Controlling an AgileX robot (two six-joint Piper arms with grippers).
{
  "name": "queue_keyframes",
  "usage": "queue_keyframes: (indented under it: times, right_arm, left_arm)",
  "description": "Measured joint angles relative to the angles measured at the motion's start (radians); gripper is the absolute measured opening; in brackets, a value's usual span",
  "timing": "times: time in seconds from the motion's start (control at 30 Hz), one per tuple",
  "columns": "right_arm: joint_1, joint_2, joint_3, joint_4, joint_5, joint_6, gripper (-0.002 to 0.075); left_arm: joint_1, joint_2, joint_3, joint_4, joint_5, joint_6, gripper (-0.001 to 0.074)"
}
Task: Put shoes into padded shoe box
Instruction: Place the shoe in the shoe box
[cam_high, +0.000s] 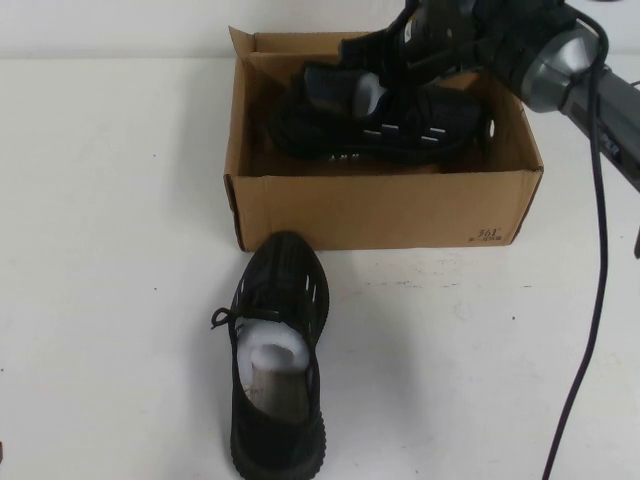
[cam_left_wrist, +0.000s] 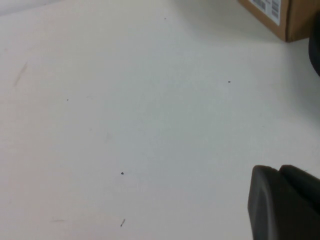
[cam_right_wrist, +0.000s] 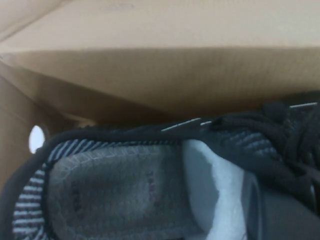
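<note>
The brown cardboard shoe box (cam_high: 380, 205) stands at the back middle of the table with its flaps up. One black knit sneaker (cam_high: 330, 125) lies on its side inside the box. My right gripper (cam_high: 400, 75) reaches down into the box and is shut on this sneaker's upper. In the right wrist view one finger (cam_right_wrist: 285, 210) sits inside the shoe opening next to the white paper stuffing (cam_right_wrist: 220, 190). The second sneaker (cam_high: 280, 300) stands on the table in front of the box, toe toward it. My left gripper (cam_left_wrist: 280, 172) is shut and empty, low over bare table.
A corner of the box (cam_left_wrist: 280, 15) shows in the left wrist view. A small round hole (cam_right_wrist: 36, 138) is in the box's end wall. The right arm's black cable (cam_high: 595, 300) hangs down at the right side of the white table (cam_high: 110, 250).
</note>
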Motion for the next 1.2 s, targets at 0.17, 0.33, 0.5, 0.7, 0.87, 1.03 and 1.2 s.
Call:
queue_keyframes:
  times: [0.17,0.33,0.5,0.7,0.87,1.03,1.2]
  right_arm:
    - [-0.008,0.012,0.0,0.0,-0.009,0.0,-0.0005]
    - [-0.015,0.031,0.0,-0.011,-0.03,0.0,-0.0005]
    - [-0.015,0.047,0.0,-0.019,-0.047,-0.015,-0.0005]
    - [-0.015,0.054,0.0,-0.019,-0.103,-0.054,-0.0005]
    - [-0.015,0.054,0.0,-0.019,-0.115,-0.105,-0.0006]
    - [-0.013,0.054,0.0,-0.019,-0.115,-0.198,-0.0006]
    - [-0.013,0.056,0.0,0.002,-0.113,-0.293,-0.0006]
  left_arm:
    - [0.0,0.0,0.0,0.0,0.0,0.0,-0.0005]
    - [0.0,0.0,0.0,0.0,0.0,0.0,-0.0005]
    - [0.0,0.0,0.0,0.0,0.0,0.0,-0.0005]
    - [0.0,0.0,0.0,0.0,0.0,0.0,-0.0005]
    - [0.0,0.0,0.0,0.0,0.0,0.0,-0.0004]
    - [0.0,0.0,0.0,0.0,0.0,0.0,-0.0005]
    - [0.0,0.0,0.0,0.0,0.0,0.0,-0.0005]
